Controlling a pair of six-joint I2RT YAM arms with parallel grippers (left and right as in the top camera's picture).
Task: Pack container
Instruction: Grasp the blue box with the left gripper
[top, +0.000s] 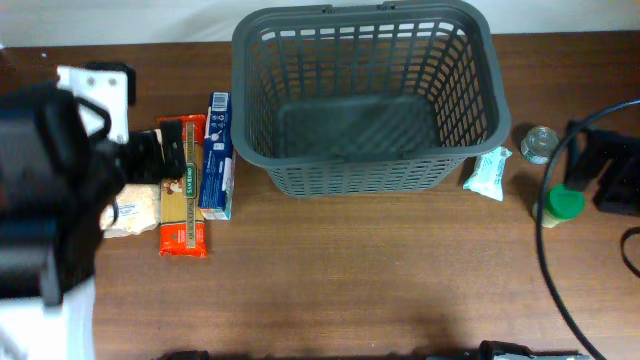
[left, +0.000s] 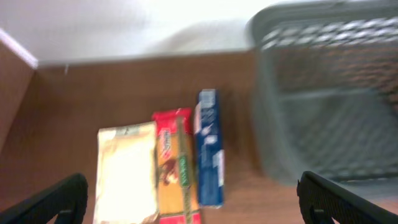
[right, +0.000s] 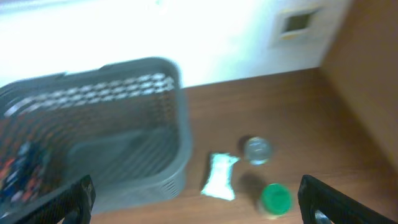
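Observation:
The dark grey basket (top: 370, 175) stands empty at the back centre; it also shows in the left wrist view (left: 323, 93) and the right wrist view (right: 124, 112). Left of it lie a blue box (top: 217, 155) (left: 209, 146), a red and orange pasta packet (top: 184, 200) (left: 177, 168) and a pale yellow packet (top: 135, 212) (left: 126, 171). My left gripper (top: 160, 150) (left: 193, 205) hangs open and empty above these packets. My right gripper (top: 600, 165) (right: 196, 199) is open and empty, high over the table's right side.
Right of the basket lie a pale mint packet (top: 488, 173) (right: 219, 176), a small clear jar (top: 539, 144) (right: 257, 150) and a green-capped bottle (top: 560, 204) (right: 275, 199). A black cable (top: 548, 260) loops at the right. A white wall runs behind the table.

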